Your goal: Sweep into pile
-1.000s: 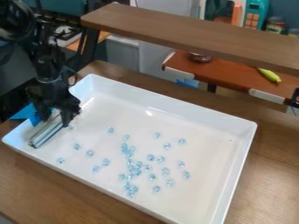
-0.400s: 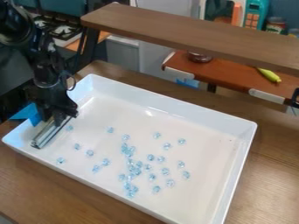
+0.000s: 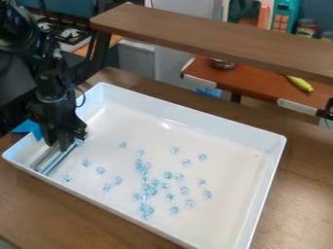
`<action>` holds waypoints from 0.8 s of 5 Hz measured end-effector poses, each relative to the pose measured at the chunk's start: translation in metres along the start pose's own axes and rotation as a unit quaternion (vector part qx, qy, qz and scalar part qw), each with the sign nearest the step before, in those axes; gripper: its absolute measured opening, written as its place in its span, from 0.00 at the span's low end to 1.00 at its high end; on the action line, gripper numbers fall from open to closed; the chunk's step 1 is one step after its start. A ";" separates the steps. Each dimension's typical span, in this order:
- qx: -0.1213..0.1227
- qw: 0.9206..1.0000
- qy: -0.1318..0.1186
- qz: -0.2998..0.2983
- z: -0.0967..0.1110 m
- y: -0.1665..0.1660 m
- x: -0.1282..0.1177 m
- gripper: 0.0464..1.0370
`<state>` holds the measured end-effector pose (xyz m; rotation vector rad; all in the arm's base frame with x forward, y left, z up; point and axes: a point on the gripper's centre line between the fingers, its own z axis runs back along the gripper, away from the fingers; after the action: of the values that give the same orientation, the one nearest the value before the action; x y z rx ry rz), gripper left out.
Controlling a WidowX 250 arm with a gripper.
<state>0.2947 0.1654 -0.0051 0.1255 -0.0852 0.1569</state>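
Gripper [image 3: 64, 140], at left of the frame, grips a grey bar [image 3: 52, 160] inside the white tray [image 3: 195, 115] with scattered blue beads [image 3: 145, 187].

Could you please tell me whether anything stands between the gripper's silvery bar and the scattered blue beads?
Nothing visible does: the long silvery bar below the black gripper and the translucent blue beads share the rectangular white tray, with no wall or object between them. One bead lies close to the bar.
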 end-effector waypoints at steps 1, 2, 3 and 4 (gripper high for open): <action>-0.009 1.000 0.011 -0.013 0.003 -0.015 -0.003 0.28; -0.011 1.000 0.023 -0.017 0.004 -0.037 -0.003 0.28; -0.006 0.999 0.025 -0.021 0.005 -0.056 -0.002 0.28; -0.005 0.999 0.024 -0.021 0.004 -0.066 -0.003 0.28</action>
<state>0.3021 0.1000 -0.0090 0.1130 -0.0353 0.1165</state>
